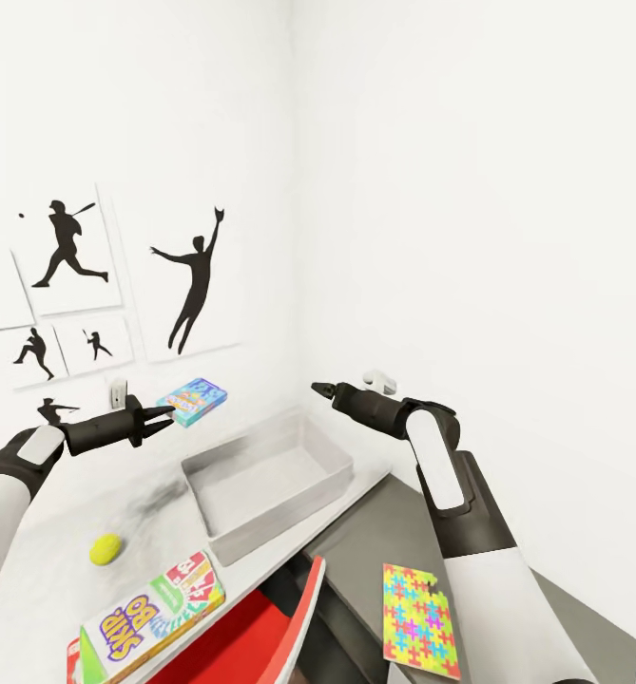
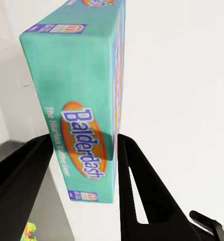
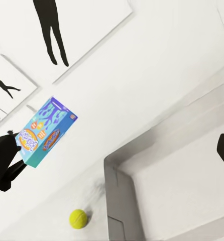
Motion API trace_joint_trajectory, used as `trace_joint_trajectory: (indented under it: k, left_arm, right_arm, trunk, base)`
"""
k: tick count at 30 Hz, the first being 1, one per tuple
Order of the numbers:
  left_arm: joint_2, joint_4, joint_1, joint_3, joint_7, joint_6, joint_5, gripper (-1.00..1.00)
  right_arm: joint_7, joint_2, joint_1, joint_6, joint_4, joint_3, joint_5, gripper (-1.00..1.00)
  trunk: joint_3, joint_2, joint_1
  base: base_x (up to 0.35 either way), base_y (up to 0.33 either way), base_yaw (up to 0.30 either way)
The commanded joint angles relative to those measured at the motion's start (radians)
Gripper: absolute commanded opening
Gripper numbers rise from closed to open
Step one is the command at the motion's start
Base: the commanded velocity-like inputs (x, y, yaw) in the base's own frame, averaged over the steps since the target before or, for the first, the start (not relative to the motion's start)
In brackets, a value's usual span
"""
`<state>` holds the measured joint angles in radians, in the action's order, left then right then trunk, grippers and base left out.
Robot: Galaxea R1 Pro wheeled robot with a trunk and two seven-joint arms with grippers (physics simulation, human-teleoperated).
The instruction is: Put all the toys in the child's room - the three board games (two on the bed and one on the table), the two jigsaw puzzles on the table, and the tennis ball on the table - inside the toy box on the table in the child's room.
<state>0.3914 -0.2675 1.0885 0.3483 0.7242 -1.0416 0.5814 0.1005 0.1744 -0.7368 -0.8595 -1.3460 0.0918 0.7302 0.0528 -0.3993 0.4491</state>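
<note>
The left gripper (image 1: pixel 165 415) is shut tight on the light blue Balderdash game box (image 1: pixel 192 400) and holds it up in the air, on the far left side of the toy box (image 1: pixel 224 533) and a little above it. In the left wrist view the two black fingers (image 2: pixel 142 191) press on both sides of the box's thin edge. The right gripper (image 1: pixel 319 389) hangs over the far right end of the toy box with nothing in it, and I cannot tell if its claw is open or closed. The toy box sits on the pale table (image 1: pixel 61 532), and it looks empty inside, so no toy has gone in yet, I think. The tennis ball (image 1: pixel 106 548) lies on the table, just left of the toy box. The SKIP BO game box (image 1: pixel 151 616) lies flat on the near edge of the table. One jigsaw puzzle (image 1: pixel 420 619) rests on the lower dark grey desk (image 1: pixel 375 532) to the right. So the blue game looks like the first toy to go in, and the ball, the SKIP BO box, the puzzle and the other toys are all still waiting.
</note>
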Motion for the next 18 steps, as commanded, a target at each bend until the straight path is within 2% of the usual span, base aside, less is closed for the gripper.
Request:
trace_joint_trajectory:
  k: [1, 6, 18]
  left_arm:
    - [0.000, 0.001, 0.001, 0.007, 0.006, -0.004, -0.006, -1.00]
    - [0.000, -0.001, 0.001, 0.007, 0.007, -0.004, -0.006, -1.00]
    - [0.003, -0.001, 0.001, 0.006, 0.028, -0.004, -0.006, -1.00]
  right_arm:
    - [0.010, 0.000, 0.000, -0.003, -0.001, 0.000, 0.011, 1.00]
    - [0.010, 0.000, 0.000, -0.003, -0.001, 0.000, 0.010, 1.00]
    - [0.010, 0.000, 0.000, -0.003, -0.001, 0.000, 0.012, 1.00]
  trunk:
    - [0.000, -0.001, 0.001]
    - [0.000, -0.001, 0.001]
    - [0.000, -0.001, 0.001]
  base:
    - [0.234, -0.002, 0.000]
    - [0.130, -0.001, 0.000]
    - [0.011, 0.030, 0.000]
